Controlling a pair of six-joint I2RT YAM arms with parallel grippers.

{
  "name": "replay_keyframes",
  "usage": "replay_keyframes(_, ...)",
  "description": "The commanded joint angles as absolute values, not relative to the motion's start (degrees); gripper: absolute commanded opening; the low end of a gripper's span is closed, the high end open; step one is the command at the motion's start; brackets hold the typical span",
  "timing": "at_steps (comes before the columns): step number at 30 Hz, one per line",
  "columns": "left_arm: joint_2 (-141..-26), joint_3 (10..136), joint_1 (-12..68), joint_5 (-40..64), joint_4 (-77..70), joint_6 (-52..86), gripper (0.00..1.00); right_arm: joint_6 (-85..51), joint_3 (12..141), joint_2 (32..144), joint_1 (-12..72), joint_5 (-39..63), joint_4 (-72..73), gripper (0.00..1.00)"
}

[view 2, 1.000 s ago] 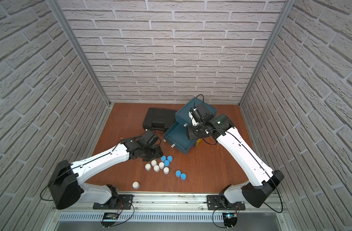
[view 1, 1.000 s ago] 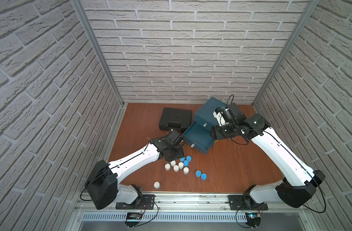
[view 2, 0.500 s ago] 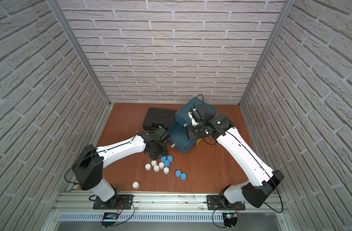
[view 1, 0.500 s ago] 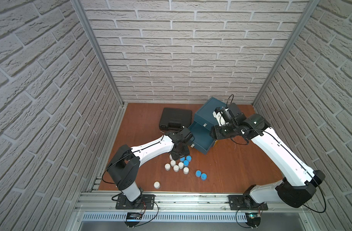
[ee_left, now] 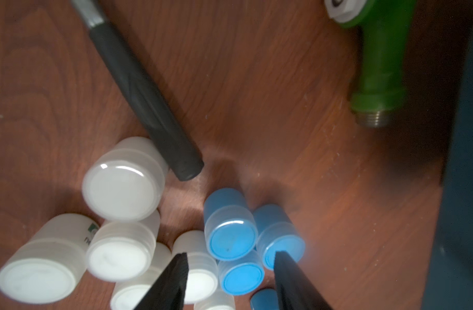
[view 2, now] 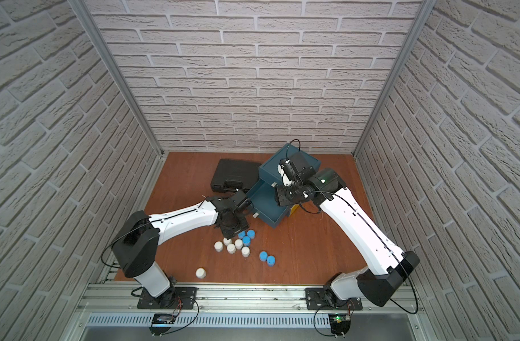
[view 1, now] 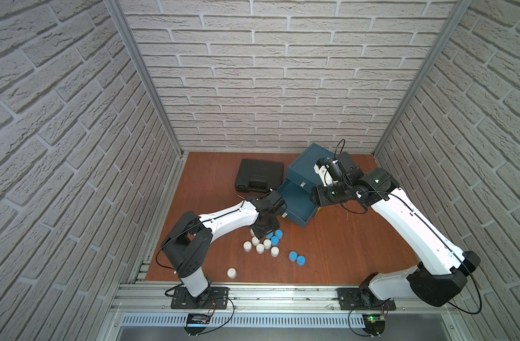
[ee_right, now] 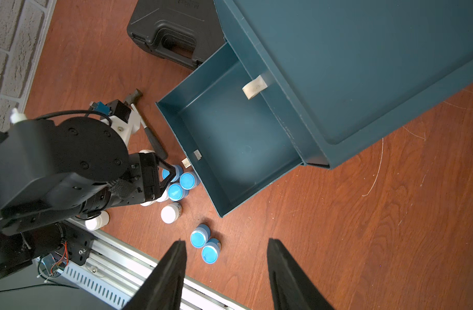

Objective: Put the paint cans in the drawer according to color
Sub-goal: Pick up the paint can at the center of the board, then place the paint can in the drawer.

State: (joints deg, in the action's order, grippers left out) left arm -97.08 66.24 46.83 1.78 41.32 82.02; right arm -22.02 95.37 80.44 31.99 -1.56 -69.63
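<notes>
A lone white paint can (view 1: 231, 273) is standing nearest the front rail (view 1: 252, 290); at its two o'clock the white and blue cans (view 1: 267, 244) are clustering on the tabletop (view 1: 356, 251) under the left gripper (ee_left: 231, 255), its fingers spread, pinching nothing. The left wrist view alone is showing a green pipe fitting (ee_left: 377, 53) past the hammer handle (ee_left: 144, 88). Beyond, the drawer (ee_right: 230, 139) is gaping empty beside the right gripper (ee_right: 226, 241), fingers spread.

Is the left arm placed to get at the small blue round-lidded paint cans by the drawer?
Probably yes: the left pincer hangs open above the small blue round-lidded paint cans, nothing between. White paint cans crowd one side and may get nudged.
</notes>
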Motion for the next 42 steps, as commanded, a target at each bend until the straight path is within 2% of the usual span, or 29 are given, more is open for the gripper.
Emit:
replay_keyframes(1, -98.5, 65.2, 46.1, 1.2, 39.4, 83.0, 0.57, -21.2, 96.0, 80.2, 32.3, -1.3, -68.1, 0.54)
replay_keyframes(6, -100.1, 64.6, 46.3, 2.6, 38.4, 83.3, 0.56, -21.2, 95.9, 80.1, 32.3, -1.3, -68.2, 0.54)
replay_keyframes(16, -99.5, 61.3, 46.3, 1.6, 36.1, 83.4, 0.45, -21.5, 95.9, 80.1, 32.3, -1.4, -67.9, 0.54)
replay_keyframes(25, -97.6, 62.2, 46.3, -1.4, 39.1, 82.6, 0.26, -21.8, 96.2, 80.1, 32.3, -1.6, -68.1, 0.54)
replay_keyframes(29, -92.2, 67.6, 46.6, -5.6, 47.4, 81.0, 0.24, -21.6, 96.8, 79.5, 32.3, -2.9, -68.4, 0.54)
replay_keyframes(35, -86.7, 78.3, 44.5, -6.4, 57.4, 77.4, 0.21, -21.6, 97.5, 77.9, 32.3, -5.5, -67.5, 0.54)
replay_keyframes(42, -95.8, 97.6, 43.1, -3.6, 61.3, 71.2, 0.2, -21.7, 97.2, 76.6, 32.3, -7.5, -65.7, 0.53)
